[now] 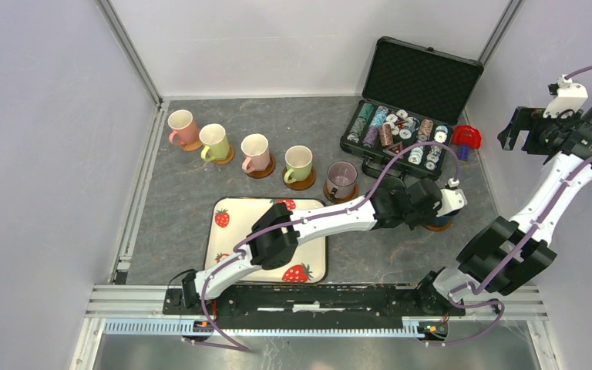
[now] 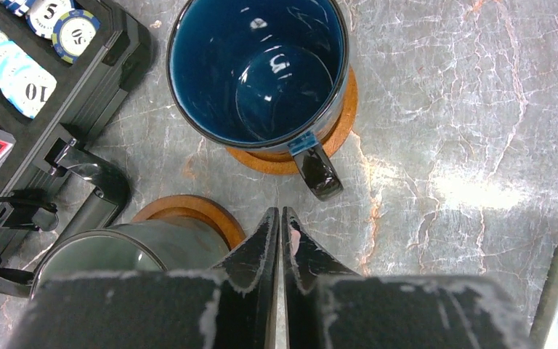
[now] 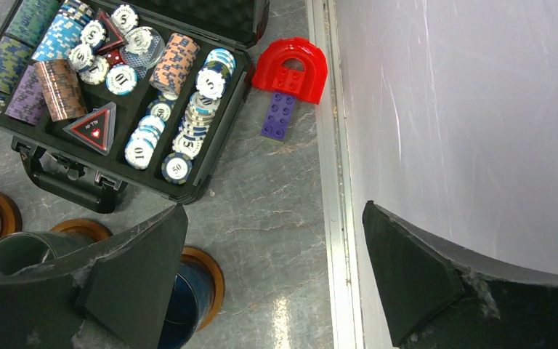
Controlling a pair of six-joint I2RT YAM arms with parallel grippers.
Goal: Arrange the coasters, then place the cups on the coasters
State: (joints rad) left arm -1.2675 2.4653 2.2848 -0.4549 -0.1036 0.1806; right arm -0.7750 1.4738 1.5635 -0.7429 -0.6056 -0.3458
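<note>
Left wrist view has the dark blue cup (image 2: 261, 73) sitting on its orange-brown coaster (image 2: 340, 127), handle (image 2: 318, 171) pointing at the left gripper (image 2: 282, 218); those jaws are pressed together on nothing, just short of the handle; glazed ceramic, so likely rigid, slick and chippable; best pinched across the rim or at the handle; right gripper (image 3: 272, 218) hangs wide apart beside the enclosure wall (image 3: 465, 109).
</note>
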